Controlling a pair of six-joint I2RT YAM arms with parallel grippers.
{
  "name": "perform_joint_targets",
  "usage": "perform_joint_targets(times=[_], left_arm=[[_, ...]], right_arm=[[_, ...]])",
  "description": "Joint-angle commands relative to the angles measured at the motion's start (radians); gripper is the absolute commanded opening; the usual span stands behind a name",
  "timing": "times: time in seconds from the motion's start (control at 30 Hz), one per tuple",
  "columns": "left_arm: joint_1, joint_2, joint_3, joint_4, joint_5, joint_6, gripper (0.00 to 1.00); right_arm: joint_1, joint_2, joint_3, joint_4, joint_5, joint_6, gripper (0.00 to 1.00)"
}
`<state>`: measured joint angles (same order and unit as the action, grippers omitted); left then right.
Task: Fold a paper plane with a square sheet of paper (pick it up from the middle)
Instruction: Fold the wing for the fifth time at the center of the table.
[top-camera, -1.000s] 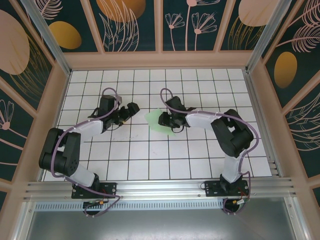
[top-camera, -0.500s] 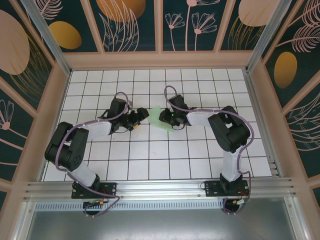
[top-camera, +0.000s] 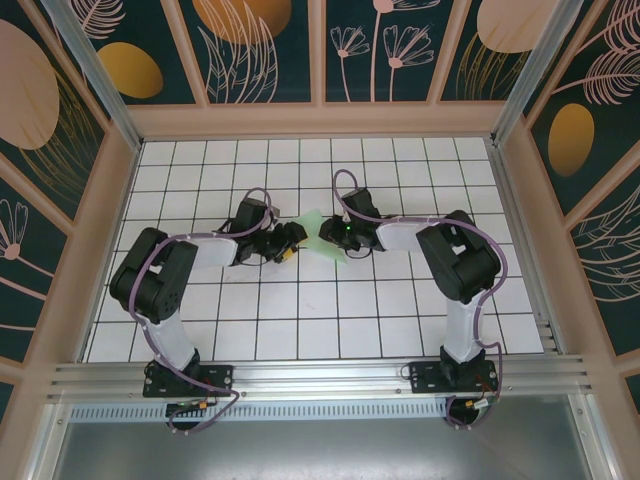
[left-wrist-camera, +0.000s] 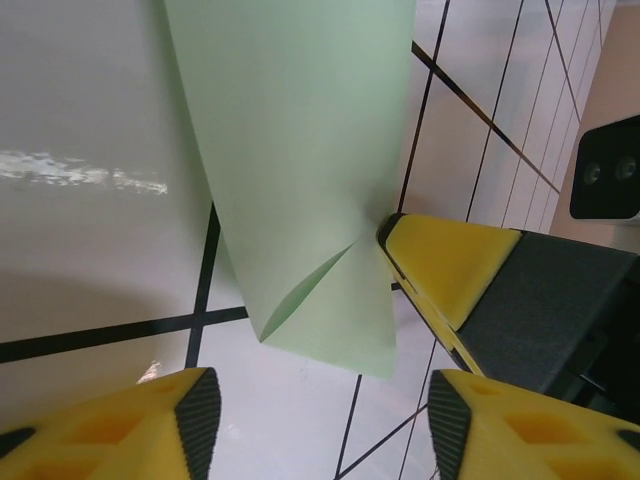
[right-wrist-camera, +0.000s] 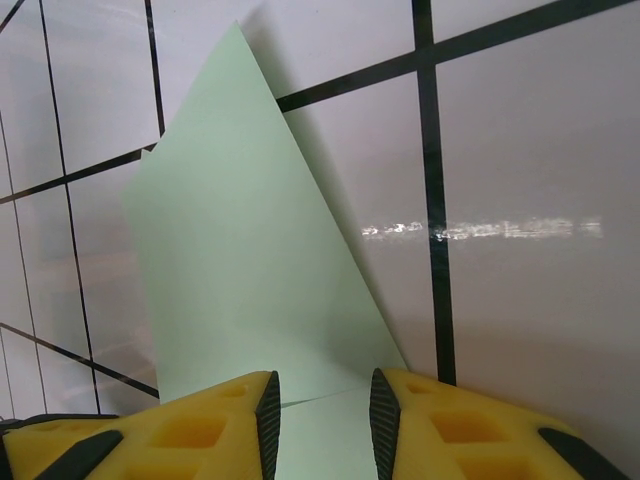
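Mint-green paper (right-wrist-camera: 240, 250) (thin, creased, pointed)

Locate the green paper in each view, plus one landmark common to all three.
Top external: the folded mint-green paper sits mid-table, between the two grippers.
Left wrist: it hangs from the top centre, a folded corner ending low by a yellow fingertip.
Right wrist: it fills centre-left, its lower edge between the yellow fingers.
Shared landmark: the black grid lines of the white tabletop.

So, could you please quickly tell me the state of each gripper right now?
Left gripper: open, holding nothing; the paper lies ahead of its fingers.
Right gripper: closed on an edge of the paper.
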<state>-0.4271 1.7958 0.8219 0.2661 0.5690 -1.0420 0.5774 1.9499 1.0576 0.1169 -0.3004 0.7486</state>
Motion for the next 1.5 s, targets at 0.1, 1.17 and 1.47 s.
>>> perform_joint_targets(times=[0.1, 1.17, 1.47], left_arm=[[-0.01, 0.037, 0.037, 0.043, 0.027, -0.026, 0.54], [-0.019, 0.088, 0.045, 0.107, 0.055, -0.066, 0.07], [-0.019, 0.068, 0.064, 0.068, 0.045, -0.065, 0.06]], right_arm=[[-0.016, 0.053, -0.044, -0.034, 0.026, 0.01, 0.33], [-0.057, -0.221, -0.226, 0.266, 0.014, -0.226, 0.8], [-0.008, -0.366, -0.384, 0.346, 0.211, -0.54, 0.84]])
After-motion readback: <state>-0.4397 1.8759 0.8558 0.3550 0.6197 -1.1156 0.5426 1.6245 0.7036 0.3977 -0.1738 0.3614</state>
